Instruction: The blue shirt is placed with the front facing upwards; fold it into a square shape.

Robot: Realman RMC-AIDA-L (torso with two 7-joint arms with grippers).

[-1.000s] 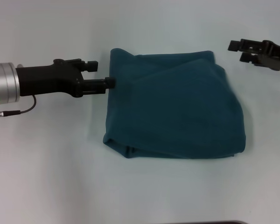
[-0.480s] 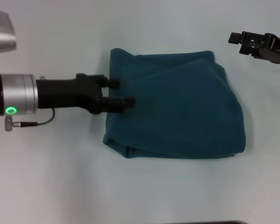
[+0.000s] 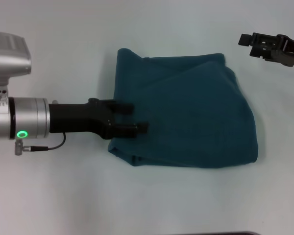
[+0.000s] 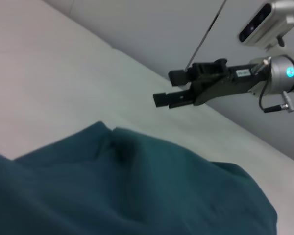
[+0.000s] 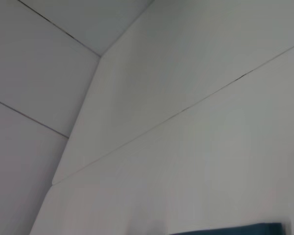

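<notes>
The blue shirt [image 3: 191, 112] lies folded into a rough square bundle in the middle of the white table [image 3: 63, 196], with no letters or collar showing. My left gripper [image 3: 136, 116] reaches in from the left and sits over the shirt's left edge, its fingers apart and open, with only flat cloth under them. My right gripper [image 3: 245, 45] hovers open at the far right, clear of the shirt. In the left wrist view the shirt [image 4: 137, 191] fills the foreground and the right gripper [image 4: 169, 87] shows beyond it. The right wrist view catches only a thin strip of the shirt [image 5: 230, 230].
A dark edge [image 3: 215, 233] runs along the table's near side. The white table surrounds the shirt on all sides, and a pale wall [image 4: 152, 19] stands behind it.
My left gripper has moved right and toward the table's near side, from beside the shirt's left edge to over it. The right gripper shifted slightly. The shirt has not moved.
</notes>
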